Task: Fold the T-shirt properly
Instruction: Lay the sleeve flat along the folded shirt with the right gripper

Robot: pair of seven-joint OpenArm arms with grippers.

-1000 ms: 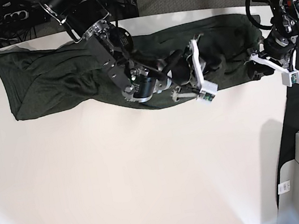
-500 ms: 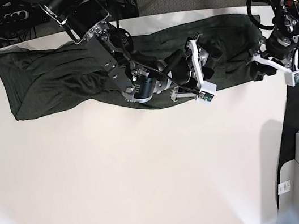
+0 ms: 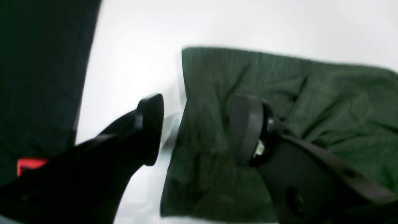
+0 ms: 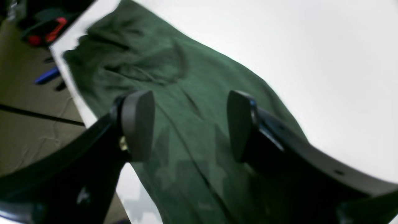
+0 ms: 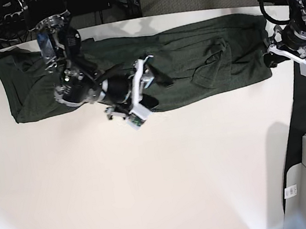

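The T-shirt point(image 5: 133, 65) lies in a long crumpled band along the far edge of the surface point(image 5: 152, 179). Our right gripper point(image 5: 140, 93) hangs over its middle, jaws apart, empty. Our left gripper point(image 5: 273, 59) straddles the shirt's end edge, also spread, grasping nothing. Risk: closing there may pinch one layer only, dragging creases instead of fabric.

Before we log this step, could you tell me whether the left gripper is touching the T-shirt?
Cannot tell. In the left wrist view the left gripper is open and straddles the T-shirt's edge, but blur hides any contact or gap.
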